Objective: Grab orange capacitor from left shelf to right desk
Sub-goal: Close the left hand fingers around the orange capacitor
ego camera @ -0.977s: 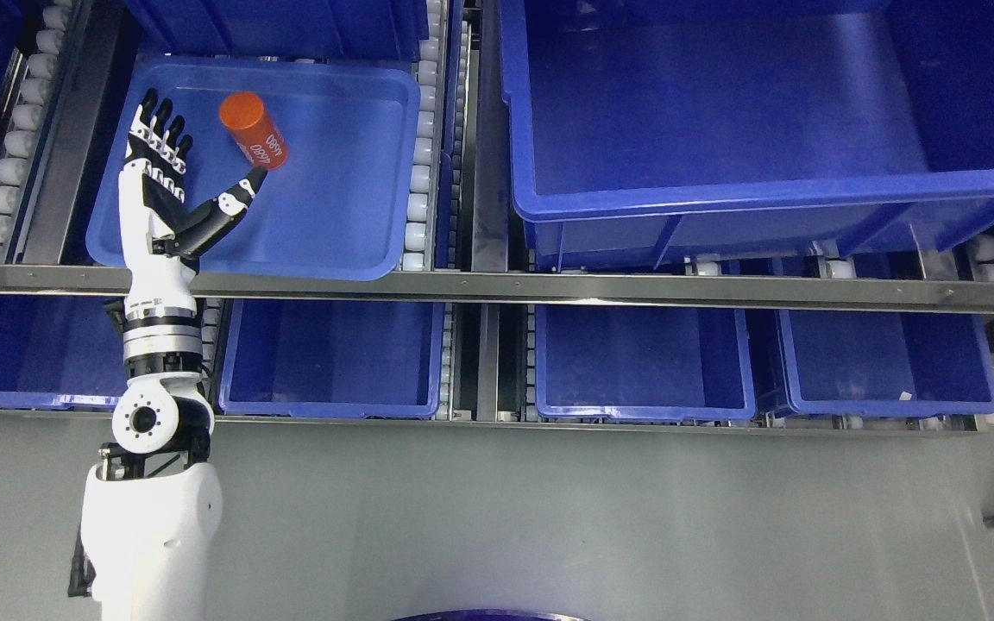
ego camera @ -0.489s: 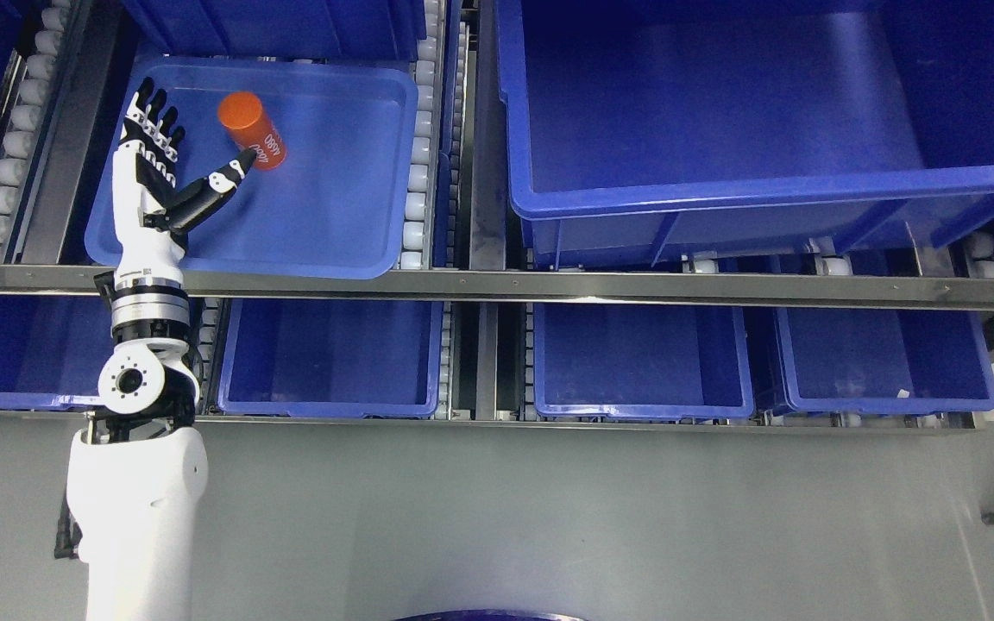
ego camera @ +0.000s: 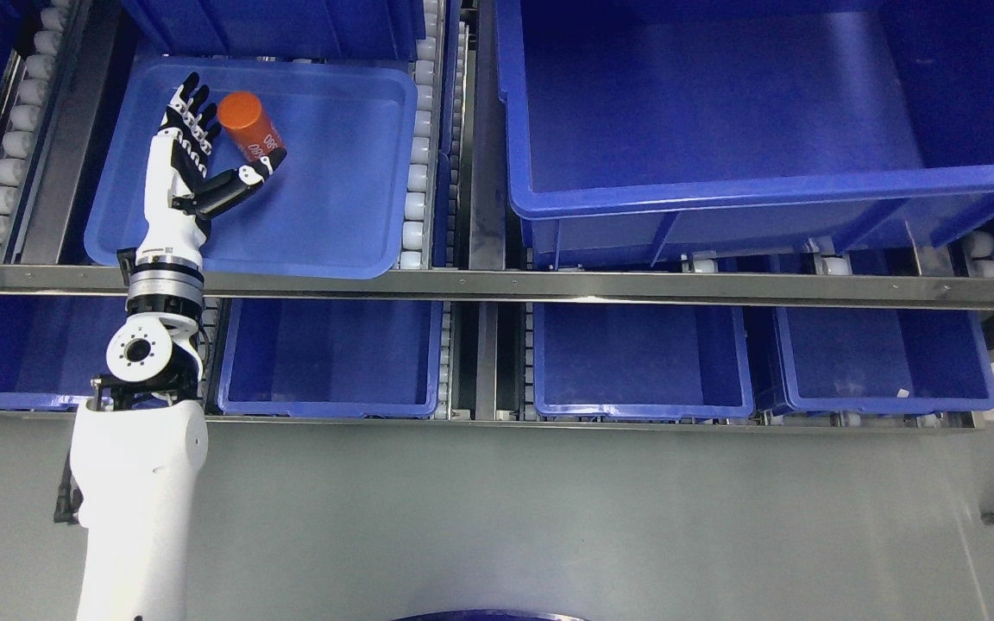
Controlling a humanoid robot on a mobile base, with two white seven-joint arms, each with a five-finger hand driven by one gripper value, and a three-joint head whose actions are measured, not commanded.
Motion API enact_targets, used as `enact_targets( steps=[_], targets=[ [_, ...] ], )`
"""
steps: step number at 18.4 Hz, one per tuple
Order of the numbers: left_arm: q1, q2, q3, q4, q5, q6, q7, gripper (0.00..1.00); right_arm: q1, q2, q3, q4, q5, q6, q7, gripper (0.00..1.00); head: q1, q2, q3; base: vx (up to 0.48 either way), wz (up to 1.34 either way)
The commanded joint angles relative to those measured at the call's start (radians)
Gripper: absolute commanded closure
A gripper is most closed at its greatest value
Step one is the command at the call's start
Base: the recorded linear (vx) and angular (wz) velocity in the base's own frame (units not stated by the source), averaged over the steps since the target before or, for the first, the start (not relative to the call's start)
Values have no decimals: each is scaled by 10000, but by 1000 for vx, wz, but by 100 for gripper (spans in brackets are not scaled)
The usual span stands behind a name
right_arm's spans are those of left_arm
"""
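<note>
orange capacitor within open left hand

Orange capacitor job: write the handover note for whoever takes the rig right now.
Left hand: open, fingers spread to the left of the orange capacitor, thumb crossing its lower end; not closed on it yet.
Right hand: not in view.
Capacitor: standing upright in the shallow blue tray on the upper left shelf.
Done: the reach to the capacitor.
Left: close the grasp, lift it out, carry it to the right desk, which is out of view.
</note>
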Motion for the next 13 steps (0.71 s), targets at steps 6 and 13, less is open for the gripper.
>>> enact_targets(
  steps=[6,13],
  targets=[
    [-1103,317,-464,2405,-228,-138,-64,12,138,-175,-108,-337,0,2,-31,0,0,0,0,0,0],
    [-1396,179,-510,2452,-228,-168,-126,32,138,-175,-108,-337,0,2,-31,0,0,0,0,0,0]
  ],
)
